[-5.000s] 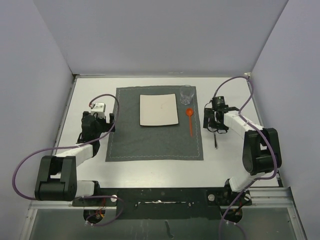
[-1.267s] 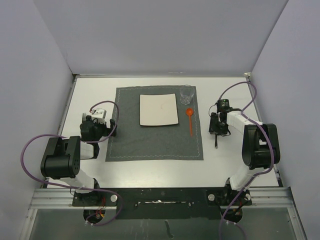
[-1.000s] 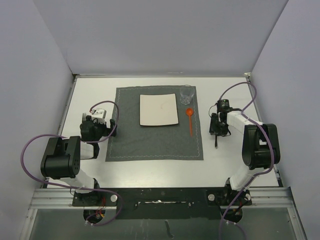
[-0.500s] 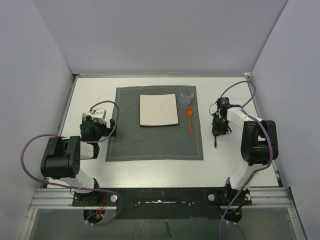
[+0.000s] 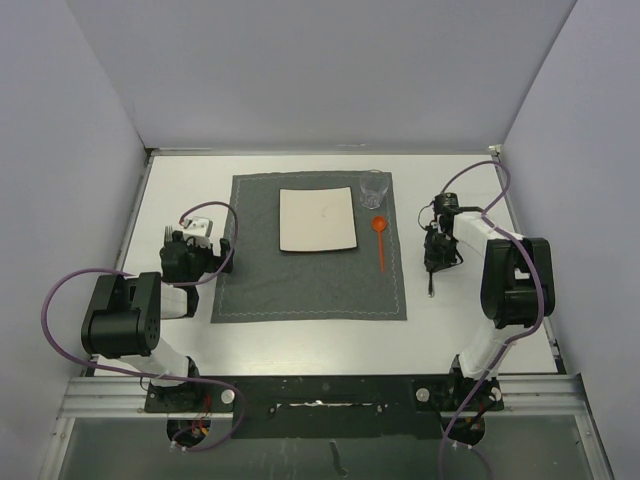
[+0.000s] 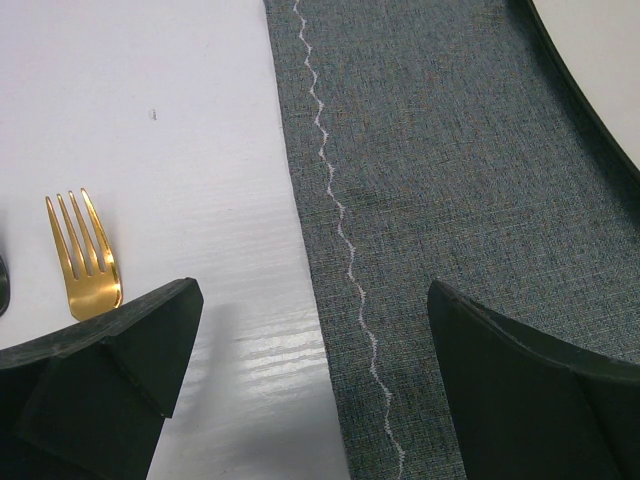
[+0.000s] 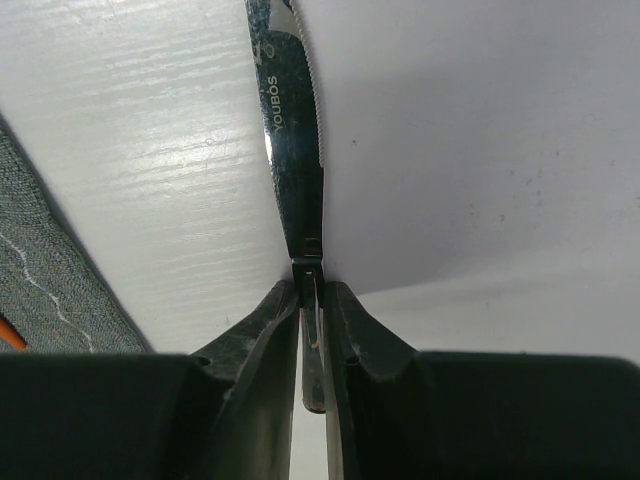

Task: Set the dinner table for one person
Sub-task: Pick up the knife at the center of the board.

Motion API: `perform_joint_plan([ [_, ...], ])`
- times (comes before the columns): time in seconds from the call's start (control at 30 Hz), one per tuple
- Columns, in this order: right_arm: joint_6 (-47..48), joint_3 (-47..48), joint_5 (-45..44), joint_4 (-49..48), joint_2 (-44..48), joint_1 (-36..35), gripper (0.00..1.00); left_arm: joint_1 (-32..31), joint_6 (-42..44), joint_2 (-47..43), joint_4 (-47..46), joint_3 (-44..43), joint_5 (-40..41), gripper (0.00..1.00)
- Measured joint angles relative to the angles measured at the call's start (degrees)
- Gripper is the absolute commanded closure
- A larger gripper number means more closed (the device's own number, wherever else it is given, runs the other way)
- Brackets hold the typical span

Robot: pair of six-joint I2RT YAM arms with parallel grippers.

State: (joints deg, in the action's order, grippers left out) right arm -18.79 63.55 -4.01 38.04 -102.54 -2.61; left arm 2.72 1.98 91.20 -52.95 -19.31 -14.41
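**Materials and finish**

Your bench (image 5: pixel 300 340) is smooth white, softly glossy, streaked with reflected light. The placemat (image 6: pixel 450 200) is matt grey woven cloth with pale zigzag stitching. The fork (image 6: pixel 88 283) is polished gold-coloured metal; the knife (image 7: pixel 293 140) is dark, mirror-bright metal with a serrated edge. You see a smooth white plate (image 5: pixel 317 219), a clear glass (image 5: pixel 374 188), an orange spoon (image 5: pixel 379 225).
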Motion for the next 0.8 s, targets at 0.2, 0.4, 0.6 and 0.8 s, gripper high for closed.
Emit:
perform_joint_plan([
  [0.2,-0.1,-0.1,0.0,0.3,0.3,0.0,1.0,0.0,0.0,0.0,0.0,0.0,0.0,0.02],
  [0.4,-0.2,-0.2,-0.1,1.1,0.7,-0.1,1.0,0.0,0.0,0.0,0.0,0.0,0.0,0.02],
  [0.6,-0.4,-0.2,-0.5,3.4,0.9,-0.7,1.0,0.0,0.0,0.0,0.0,0.0,0.0,0.02],
  [0.8,-0.7,-0.1,-1.5,5.7,0.9,-1.9,1.0,0.0,0.0,0.0,0.0,0.0,0.0,0.02],
])
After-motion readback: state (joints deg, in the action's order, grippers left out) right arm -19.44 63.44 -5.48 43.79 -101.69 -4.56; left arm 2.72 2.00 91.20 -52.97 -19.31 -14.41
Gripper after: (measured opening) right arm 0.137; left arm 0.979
